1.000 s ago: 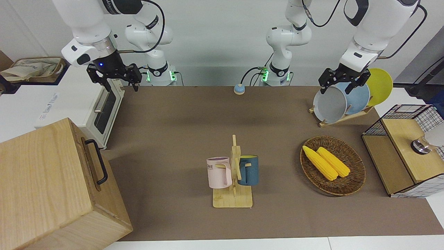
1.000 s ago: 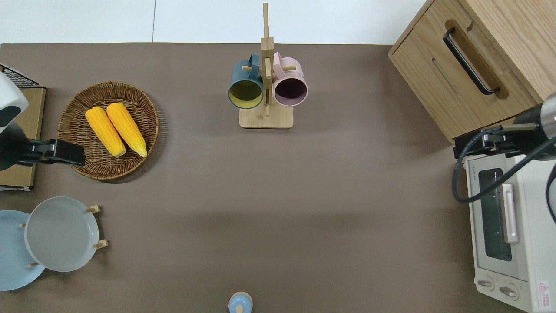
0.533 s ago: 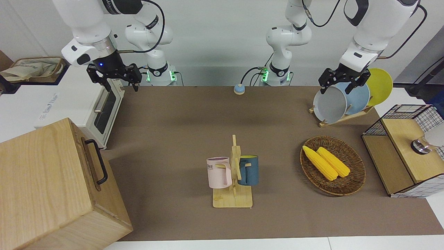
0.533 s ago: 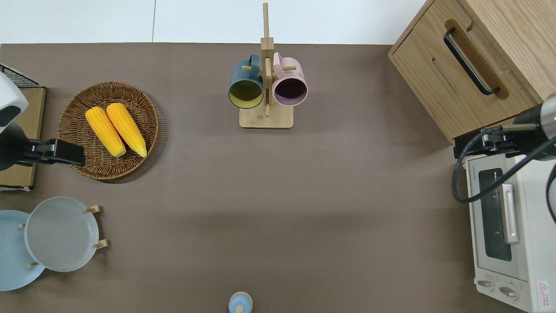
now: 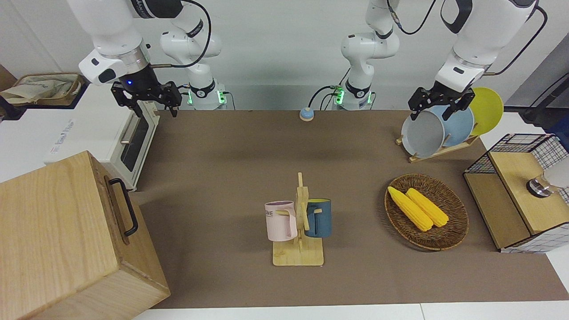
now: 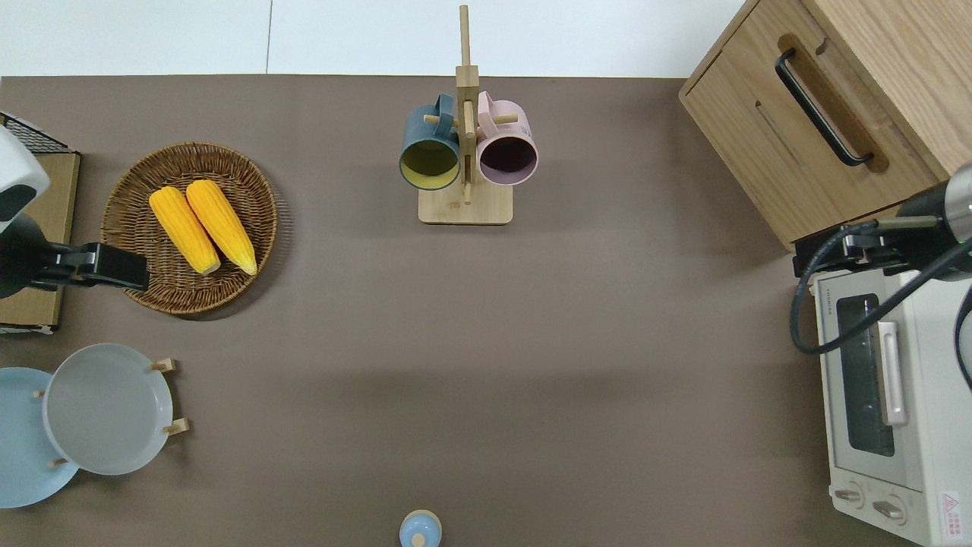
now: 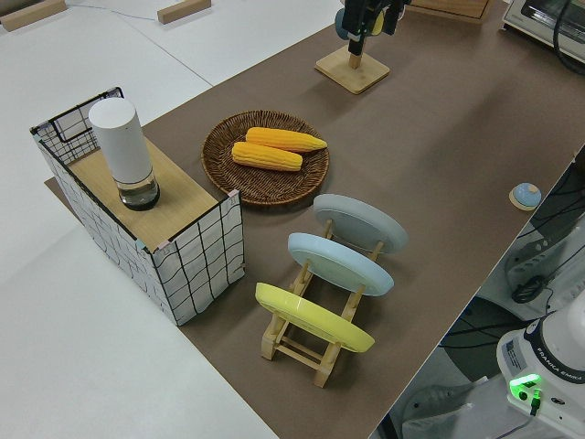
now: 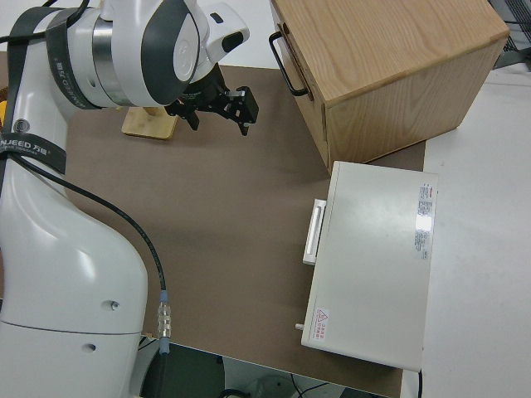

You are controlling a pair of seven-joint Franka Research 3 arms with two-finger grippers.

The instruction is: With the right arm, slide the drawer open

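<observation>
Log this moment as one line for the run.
stage: waiting | right tool: open, high, over toaster oven edge | drawer: shut | handle: untouched | left arm: parked

Drawer (image 6: 816,133): wide, shallow, light wood, set high in the face of a large pale-wood box (image 5: 66,240) with visible grain. Fully closed, front flush with the box face. Black metal bar handle (image 5: 125,206) across a recessed slot in the drawer front, standing off the wood on two bent ends. Box angled on the surface (image 6: 531,342) at the right arm's end, farther from the robots than the white toaster oven (image 6: 885,403).
</observation>
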